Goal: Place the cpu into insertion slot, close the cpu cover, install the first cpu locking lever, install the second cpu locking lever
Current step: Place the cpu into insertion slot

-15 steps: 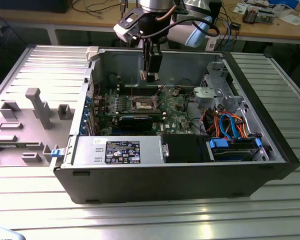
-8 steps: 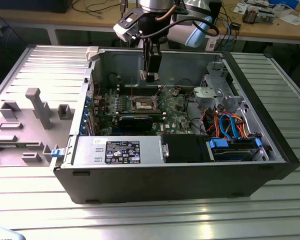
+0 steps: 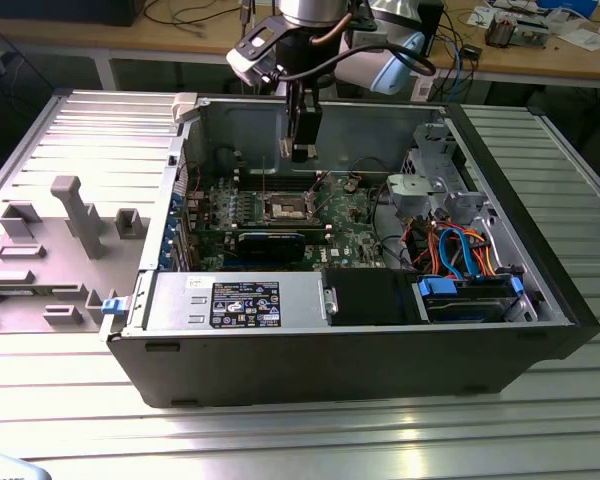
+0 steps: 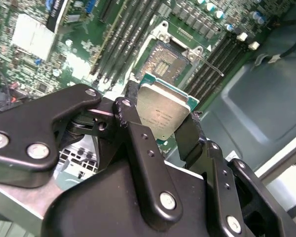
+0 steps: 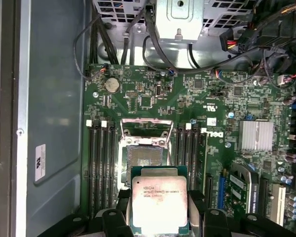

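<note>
My gripper (image 3: 300, 152) hangs inside the open computer case, above the motherboard (image 3: 350, 215). It is shut on the cpu (image 4: 163, 111), a flat square chip with a silvery top, also seen in the first wrist view (image 5: 159, 200). Black fingers (image 4: 127, 108) press on two opposite edges of the chip. The insertion slot (image 5: 145, 157) lies on the board below and just beyond the chip, its dark centre bare; it also appears in the second wrist view (image 4: 168, 59) and in the exterior view (image 3: 283, 208). The cpu cover (image 5: 144, 129) stands swung open at the slot's far edge.
Long memory slots (image 5: 99, 168) flank the socket on both sides. A long black card (image 3: 270, 240) sits in front of it in the exterior view. A drive cage (image 3: 440, 185), coloured cables (image 3: 460, 250) and the power supply (image 3: 235, 300) fill the case. Grey fixtures (image 3: 75, 215) stand outside it.
</note>
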Tool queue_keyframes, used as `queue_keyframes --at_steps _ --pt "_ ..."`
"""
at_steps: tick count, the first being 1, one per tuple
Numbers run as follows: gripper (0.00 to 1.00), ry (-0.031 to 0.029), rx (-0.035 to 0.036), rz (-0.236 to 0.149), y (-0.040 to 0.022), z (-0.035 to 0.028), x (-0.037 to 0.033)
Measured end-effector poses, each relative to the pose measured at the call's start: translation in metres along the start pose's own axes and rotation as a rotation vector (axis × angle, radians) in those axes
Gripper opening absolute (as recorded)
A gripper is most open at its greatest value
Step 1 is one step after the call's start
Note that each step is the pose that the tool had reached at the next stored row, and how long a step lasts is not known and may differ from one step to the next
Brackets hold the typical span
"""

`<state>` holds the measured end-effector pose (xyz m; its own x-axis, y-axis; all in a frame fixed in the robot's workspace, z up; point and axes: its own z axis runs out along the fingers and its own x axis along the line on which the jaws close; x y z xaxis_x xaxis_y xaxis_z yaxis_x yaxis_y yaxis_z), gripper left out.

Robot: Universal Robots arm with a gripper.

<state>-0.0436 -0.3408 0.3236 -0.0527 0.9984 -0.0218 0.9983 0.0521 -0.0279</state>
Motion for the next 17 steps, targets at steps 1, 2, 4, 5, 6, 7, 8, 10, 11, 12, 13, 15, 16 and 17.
queue_keyframes --at_steps 1,2,4,5,6,7,8,10,11,12,13,15,16,17 --pt "0.55 0.0000 0.0000 0.000 0.0000 0.0000 0.0000" --pt "0.55 0.0000 0.0000 0.000 0.0000 0.0000 0.0000" --pt "0.55 0.0001 0.0000 0.000 0.0000 0.0007 0.0000" --pt "0.55 0.0001 0.0000 0.000 0.0000 0.0008 0.0000" --pt "0.55 0.0001 0.0000 0.000 0.0000 0.0009 0.0000" --pt "0.55 0.0001 0.0000 0.000 0.0001 0.0012 0.0000" --pt "0.55 0.0001 0.0000 0.000 0.0001 0.0014 0.0000" --pt "0.55 0.0001 0.0000 0.000 0.0001 0.0018 0.0000" --pt "0.55 0.0001 0.0000 0.000 0.0001 0.0020 0.0000" --pt "0.55 0.0001 0.0000 0.000 0.0001 0.0021 0.0000" --pt "0.55 0.0001 0.0000 0.000 0.0001 0.0024 0.0000" --pt "0.55 0.0000 0.0000 0.000 0.0001 0.0026 0.0000" --pt "0.55 0.0001 0.0000 0.000 0.0001 0.0028 0.0000" --pt "0.55 0.0001 0.0000 0.000 0.0001 0.0029 0.0000"
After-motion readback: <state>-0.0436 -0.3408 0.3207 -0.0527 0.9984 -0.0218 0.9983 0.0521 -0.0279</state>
